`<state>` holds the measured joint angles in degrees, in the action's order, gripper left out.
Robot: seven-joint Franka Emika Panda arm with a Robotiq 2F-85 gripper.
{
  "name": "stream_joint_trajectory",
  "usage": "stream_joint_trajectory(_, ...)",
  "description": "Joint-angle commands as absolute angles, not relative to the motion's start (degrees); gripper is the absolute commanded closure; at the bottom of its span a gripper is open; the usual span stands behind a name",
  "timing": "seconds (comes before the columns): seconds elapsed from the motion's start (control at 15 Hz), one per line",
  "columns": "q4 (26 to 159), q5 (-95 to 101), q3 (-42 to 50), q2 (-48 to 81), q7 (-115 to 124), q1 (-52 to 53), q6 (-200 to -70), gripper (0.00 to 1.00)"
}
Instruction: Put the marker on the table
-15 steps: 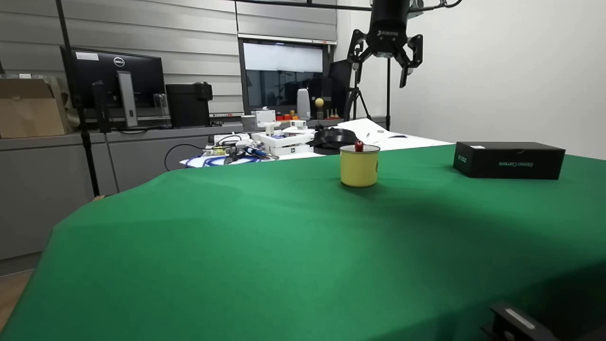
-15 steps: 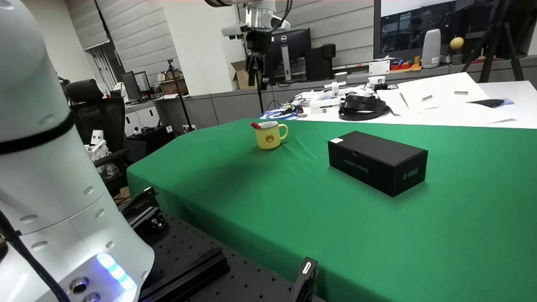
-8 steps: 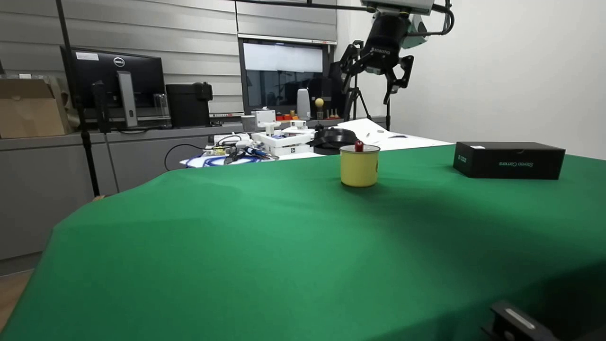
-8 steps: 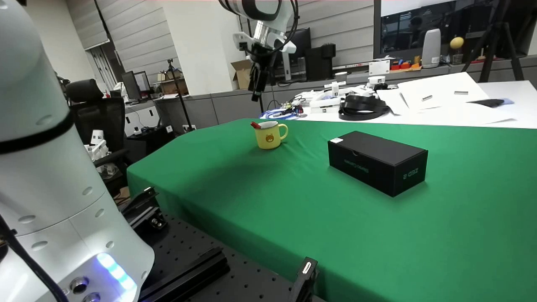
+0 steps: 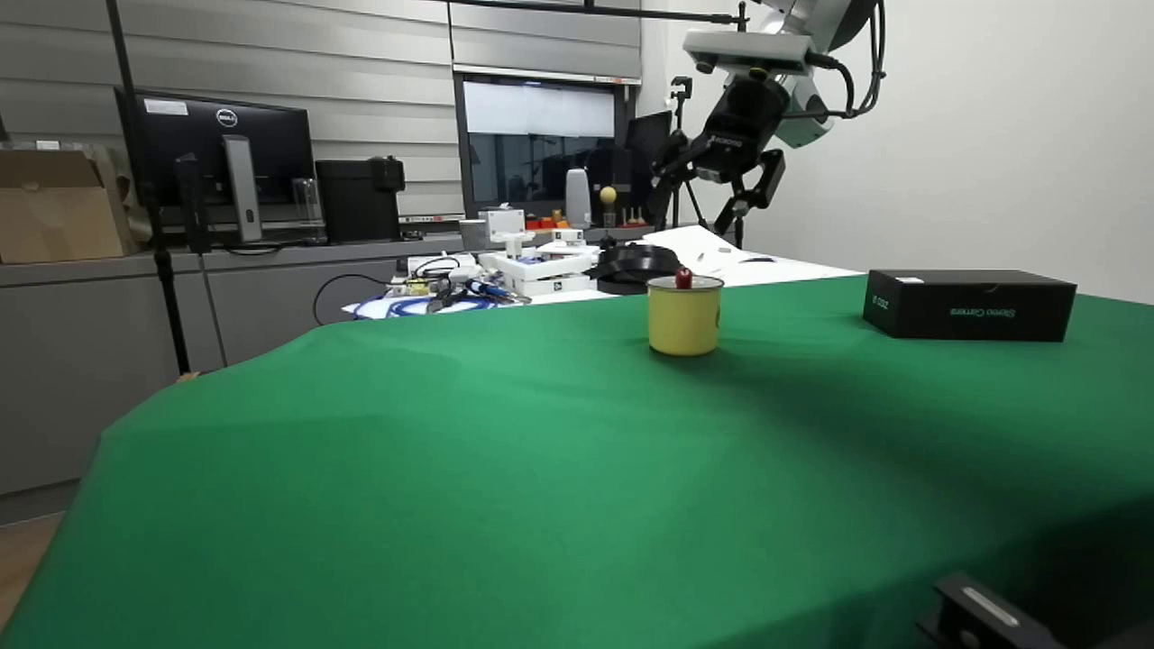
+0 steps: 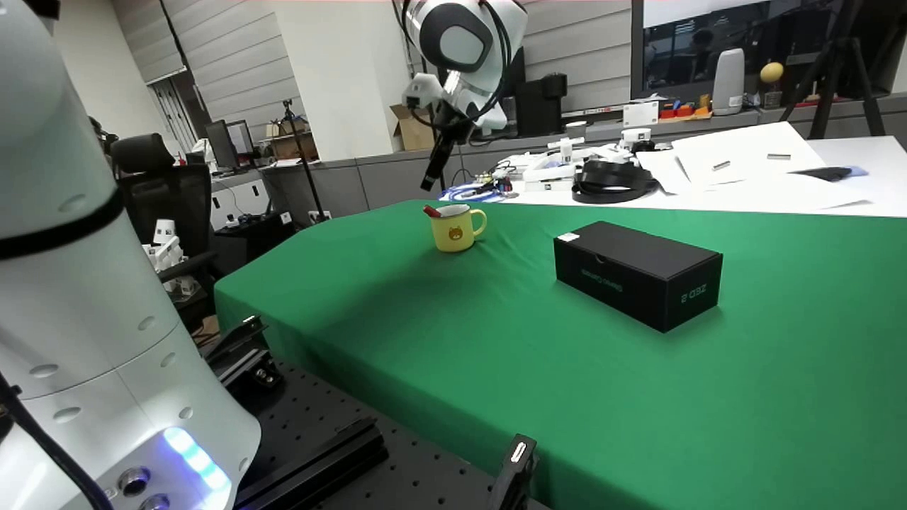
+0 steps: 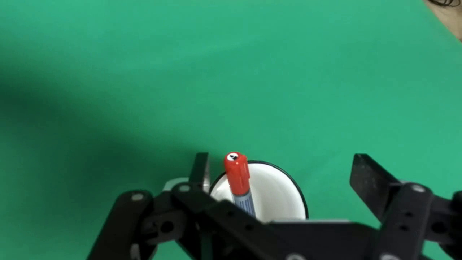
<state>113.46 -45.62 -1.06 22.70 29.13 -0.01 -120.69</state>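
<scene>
The marker has a red cap and a grey body. It leans in the yellow cup, cap end up over the rim; its red end shows in both exterior views, marker (image 5: 683, 278) and marker (image 6: 431, 211). The wrist view shows the marker (image 7: 238, 177) inside the cup's white interior (image 7: 279, 193); its lower end is hidden by the gripper. The yellow cup (image 5: 683, 320) stands upright on the green table (image 5: 451, 451). My gripper (image 7: 281, 157) is open and empty, tilted, above the cup (image 6: 452, 232). In the wrist view the marker appears between the fingers, nearer the left one.
A black box (image 6: 638, 273) lies on the green table, apart from the cup. A white desk (image 6: 879, 170) with papers, cables and a black coil (image 6: 614, 183) stands behind. The cup's handle (image 6: 480, 222) points away from the marker's cap.
My gripper has come down towards the cup and tilted, its fingertips swinging sideways. It stays open. The cup, marker and box have not moved.
</scene>
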Motion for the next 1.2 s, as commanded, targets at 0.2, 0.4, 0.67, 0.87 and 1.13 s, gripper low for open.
stream_joint_trajectory(0.2, 116.94, -49.23, 0.1, 23.18, 34.45, 1.39, -124.4, 0.0)
stream_joint_trajectory(0.4, 117.96, -50.19, -0.12, 23.66, 34.74, 1.7, -126.04, 0.0)
stream_joint_trajectory(0.67, 118.71, -50.9, -0.26, 24.19, 34.62, 2.24, -127.64, 0.0)
stream_joint_trajectory(0.87, 118.99, -50.73, -0.25, 24.56, 34.34, 2.62, -129.08, 0.0)
stream_joint_trajectory(1.13, 118.92, -51.34, -0.58, 25.03, 32.96, 2.49, -130.03, 0.0)
